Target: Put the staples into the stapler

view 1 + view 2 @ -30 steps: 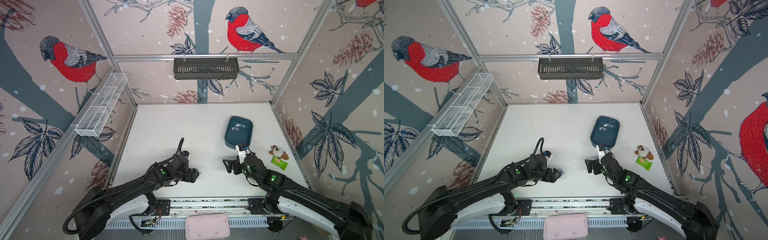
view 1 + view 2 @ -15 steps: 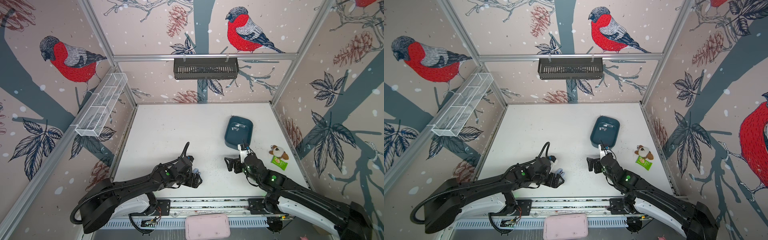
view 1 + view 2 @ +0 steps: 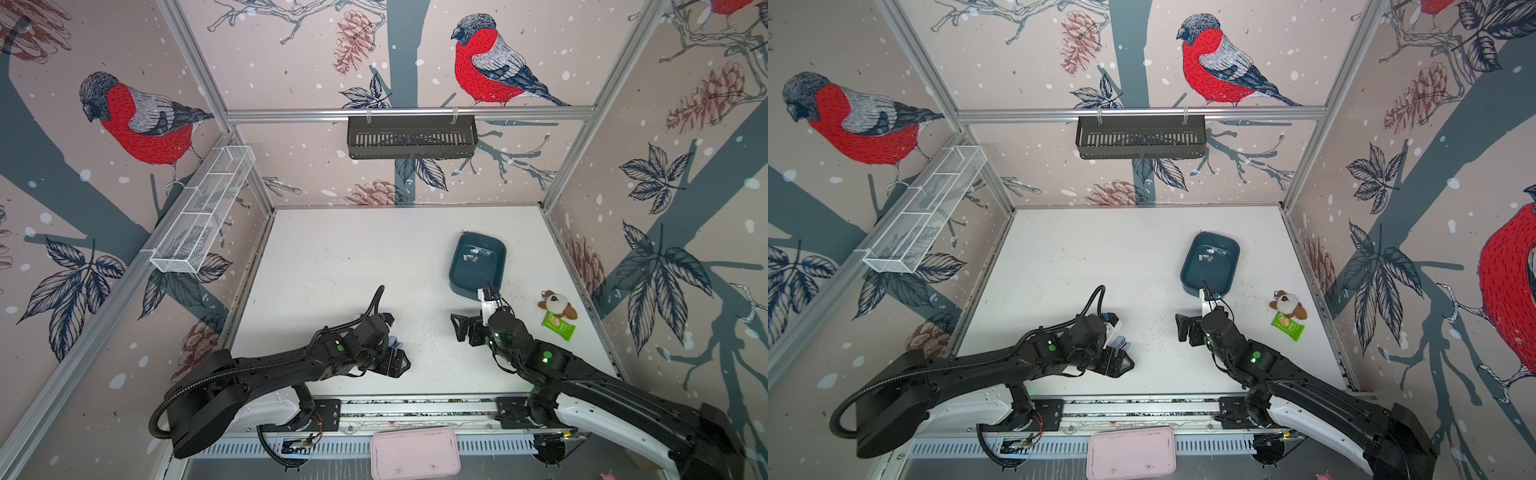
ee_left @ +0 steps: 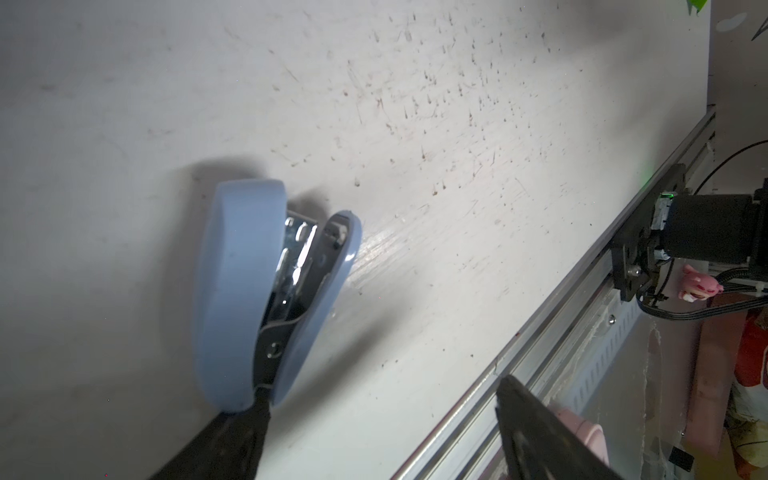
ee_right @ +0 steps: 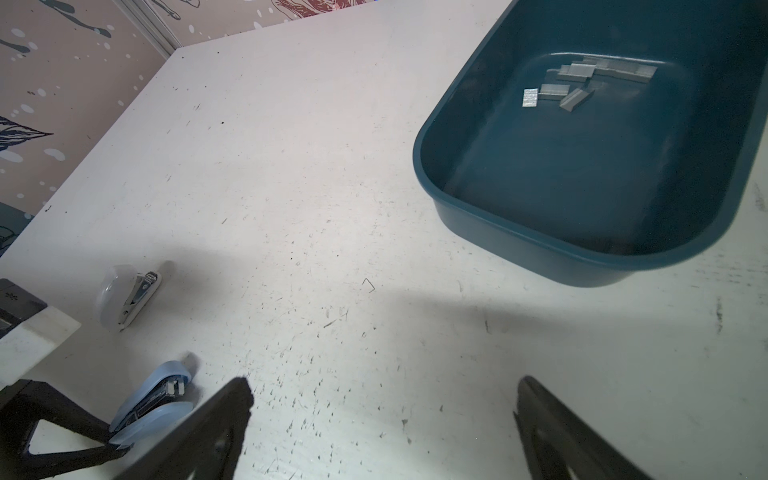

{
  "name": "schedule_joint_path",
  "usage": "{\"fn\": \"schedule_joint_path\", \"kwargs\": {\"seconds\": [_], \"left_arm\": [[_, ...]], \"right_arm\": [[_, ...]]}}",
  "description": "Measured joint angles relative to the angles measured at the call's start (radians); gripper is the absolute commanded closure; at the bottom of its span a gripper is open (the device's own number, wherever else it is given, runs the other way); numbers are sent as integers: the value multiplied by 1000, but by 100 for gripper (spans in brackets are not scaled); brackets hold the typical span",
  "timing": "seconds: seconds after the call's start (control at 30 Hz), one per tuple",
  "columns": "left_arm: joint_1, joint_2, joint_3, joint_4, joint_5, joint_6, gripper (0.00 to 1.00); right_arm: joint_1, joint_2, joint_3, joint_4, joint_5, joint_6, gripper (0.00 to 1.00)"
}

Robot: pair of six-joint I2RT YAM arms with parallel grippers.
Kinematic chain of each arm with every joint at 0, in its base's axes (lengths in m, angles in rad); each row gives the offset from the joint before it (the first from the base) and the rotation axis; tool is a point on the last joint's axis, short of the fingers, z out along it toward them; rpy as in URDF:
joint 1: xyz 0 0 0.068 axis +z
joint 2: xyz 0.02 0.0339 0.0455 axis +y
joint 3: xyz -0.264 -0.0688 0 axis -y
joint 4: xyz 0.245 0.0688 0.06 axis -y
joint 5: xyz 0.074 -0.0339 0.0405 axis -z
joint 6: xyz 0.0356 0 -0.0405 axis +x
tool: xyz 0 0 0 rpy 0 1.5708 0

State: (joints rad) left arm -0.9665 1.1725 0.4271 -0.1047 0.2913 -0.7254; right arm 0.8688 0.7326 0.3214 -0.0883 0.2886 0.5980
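A light-blue stapler (image 4: pixel 249 291) lies on its side on the white table, partly gaping with its metal channel showing; it also peeks out beside the left arm (image 3: pixel 397 344). My left gripper (image 4: pixel 382 411) is open; one finger (image 4: pixel 232 440) touches the stapler's rear end, and nothing lies between the jaws. The staples (image 5: pixel 582 83) are several short silvery strips in the teal tray (image 5: pixel 540 257), seen in both top views (image 3: pixel 473 254) (image 3: pixel 1208 255). My right gripper (image 5: pixel 384 399) hangs open and empty over bare table in front of the tray (image 3: pixel 459 328).
A white stapler (image 5: pixel 124 299) lies beyond the blue one. One loose staple (image 5: pixel 369 284) sits on the table. A plush toy (image 3: pixel 557 305) and green packet (image 3: pixel 559 326) lie at the right. A pink box (image 3: pixel 415 453) sits past the front rail.
My left gripper has shifted a little right and toward the front edge, beside the blue stapler. The right arm has stayed put.
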Motion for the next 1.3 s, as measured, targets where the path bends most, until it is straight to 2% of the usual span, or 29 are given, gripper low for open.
{"fn": "schedule_joint_path", "kwargs": {"seconds": [0.43,0.6,0.73,0.97,1.1,1.3], "left_arm": [[0,175,88,174,101,14,14],[-1,190,101,219,124,21,14],[-2,110,74,210,114,26,14],[-2,-114,-19,151,19,11,16],[-1,-244,-108,158,-50,-32,17],[8,-388,-229,211,-138,-60,13]], "right_arm": [[0,3,-4,1,11,19,0],[-1,0,-4,7,21,34,1],[-1,10,8,5,20,35,6],[5,81,68,-28,17,102,18],[22,190,155,-87,13,157,25],[58,361,298,-171,2,216,31]]}}
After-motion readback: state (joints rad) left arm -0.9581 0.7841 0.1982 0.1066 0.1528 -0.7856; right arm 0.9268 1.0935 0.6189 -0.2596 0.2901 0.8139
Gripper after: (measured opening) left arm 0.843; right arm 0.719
